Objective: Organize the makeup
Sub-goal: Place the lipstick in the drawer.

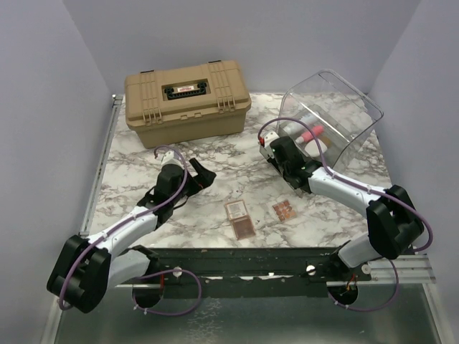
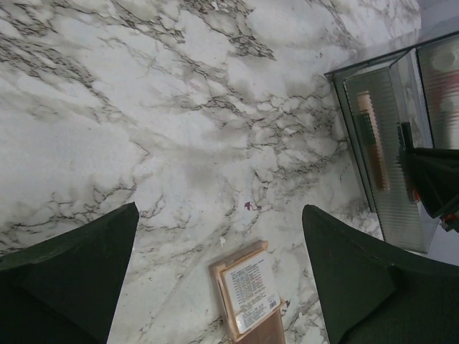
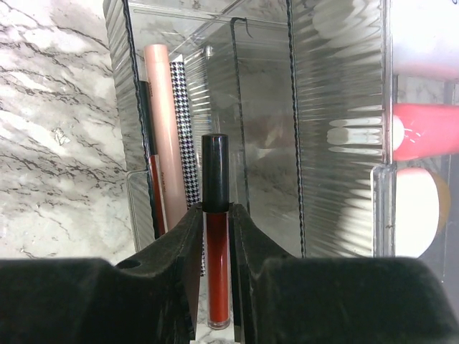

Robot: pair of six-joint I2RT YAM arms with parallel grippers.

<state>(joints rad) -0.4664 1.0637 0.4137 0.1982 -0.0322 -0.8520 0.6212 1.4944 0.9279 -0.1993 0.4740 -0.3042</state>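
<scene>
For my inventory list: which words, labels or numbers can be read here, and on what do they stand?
None can be quoted.
Black label on the tan hard plastic case: print too small.
White sticker on the square brown palette: fine print, blurred.
Pale pink tube: faint marks, unreadable.

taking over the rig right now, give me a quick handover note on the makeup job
Left gripper: open, empty, over the marble table near the larger palette.
Right gripper: shut on a red lip gloss tube, at the clear organizer.
Done: beige tube, pencils, pink tube and white oval piece are in the organizer.
Left: seat the gloss, then both palettes, including the small palette.
</scene>
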